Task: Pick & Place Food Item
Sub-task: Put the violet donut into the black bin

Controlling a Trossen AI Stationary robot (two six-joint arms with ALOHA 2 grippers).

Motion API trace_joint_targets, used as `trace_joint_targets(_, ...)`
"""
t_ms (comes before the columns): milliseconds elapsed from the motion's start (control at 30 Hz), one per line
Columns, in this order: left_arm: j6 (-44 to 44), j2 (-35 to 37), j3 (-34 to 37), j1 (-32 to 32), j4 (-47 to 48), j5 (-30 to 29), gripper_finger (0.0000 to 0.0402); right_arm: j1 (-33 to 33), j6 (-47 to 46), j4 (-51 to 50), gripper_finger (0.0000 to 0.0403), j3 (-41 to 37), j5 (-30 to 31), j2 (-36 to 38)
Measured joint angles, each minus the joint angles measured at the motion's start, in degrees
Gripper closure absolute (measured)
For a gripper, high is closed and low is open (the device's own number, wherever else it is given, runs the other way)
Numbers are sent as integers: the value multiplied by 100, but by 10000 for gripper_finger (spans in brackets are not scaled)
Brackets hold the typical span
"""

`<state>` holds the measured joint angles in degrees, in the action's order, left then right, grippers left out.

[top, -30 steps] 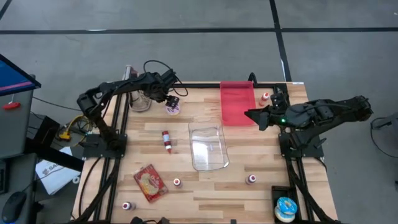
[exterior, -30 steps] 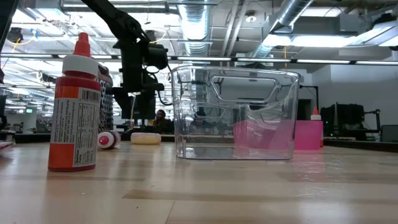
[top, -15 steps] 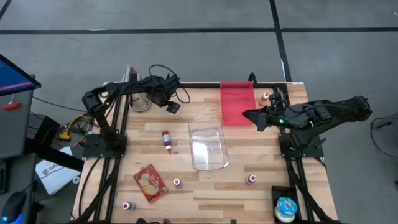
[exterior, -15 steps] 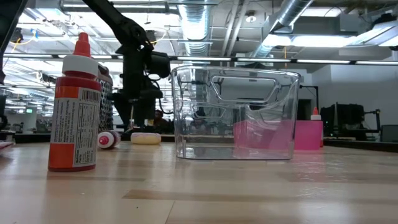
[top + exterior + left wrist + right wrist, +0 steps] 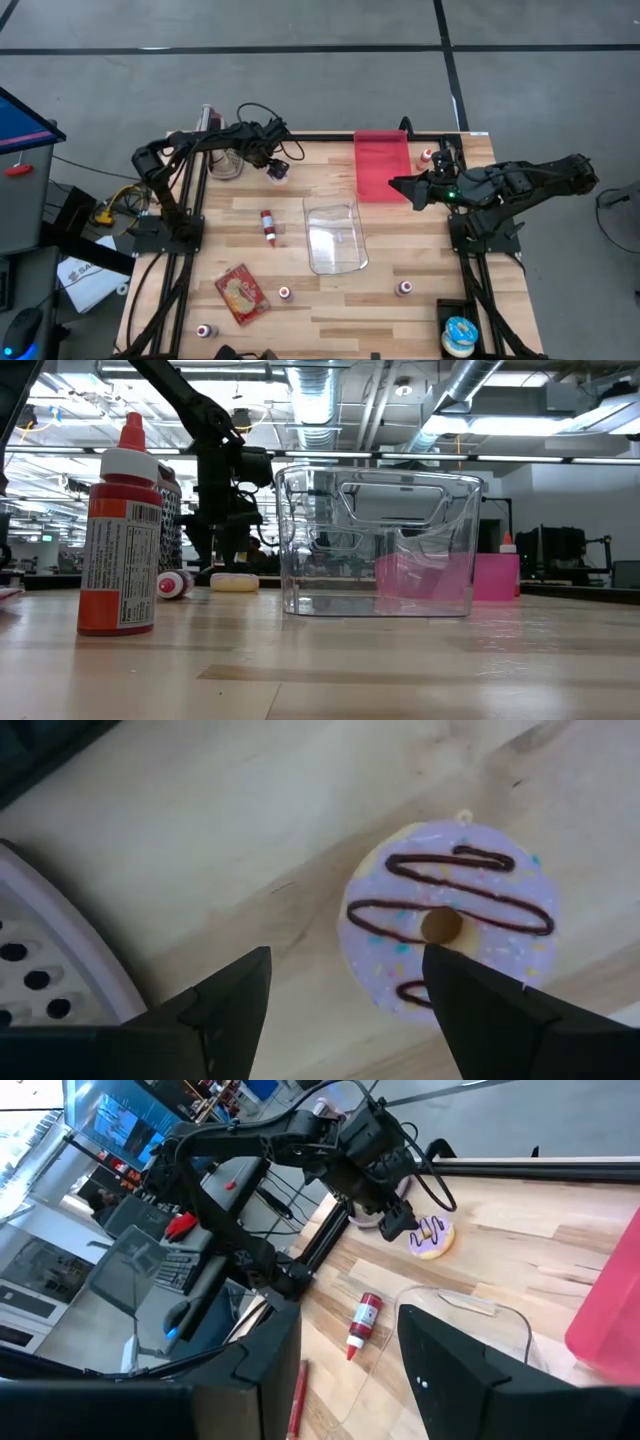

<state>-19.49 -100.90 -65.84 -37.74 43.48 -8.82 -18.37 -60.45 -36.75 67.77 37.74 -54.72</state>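
Lilac doughnut (image 5: 448, 928) lies flat, hole upward, under the partly open left gripper (image 5: 345, 995).

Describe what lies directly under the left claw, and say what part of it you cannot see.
Under the open left claw lies a lilac-iced doughnut with chocolate drizzle, flat on the wooden table. One finger covers its near edge, so that part stays hidden. The claw is not gripping it.

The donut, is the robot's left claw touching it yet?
Cannot tell. In the left wrist view the left gripper is open, one finger overlapping the donut, but no view shows contact or a gap.
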Motion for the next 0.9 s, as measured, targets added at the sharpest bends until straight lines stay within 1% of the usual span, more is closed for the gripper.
trace_joint_targets(133, -4, -51, -1, 4, -74, 38, 144, -2, -19, -1, 241, 0, 0, 0)
trace_joint_targets(200, -22, -167, -2, 6, -60, 154, 144, 0, -19, -1, 241, 0, 2, 0)
trace_joint_targets(400, -70, -477, 0, 31, -236, 136, 144, 0, -74, 3, 241, 0, 23, 0)
trace_joint_targets(633, -92, -497, 0, -17, -509, 125, 145, -4, -166, 8, 241, 0, 17, 0)
trace_joint_targets(900, -86, -637, 0, -24, -514, 157, 145, -4, -170, -1, 241, 0, 4, 0)
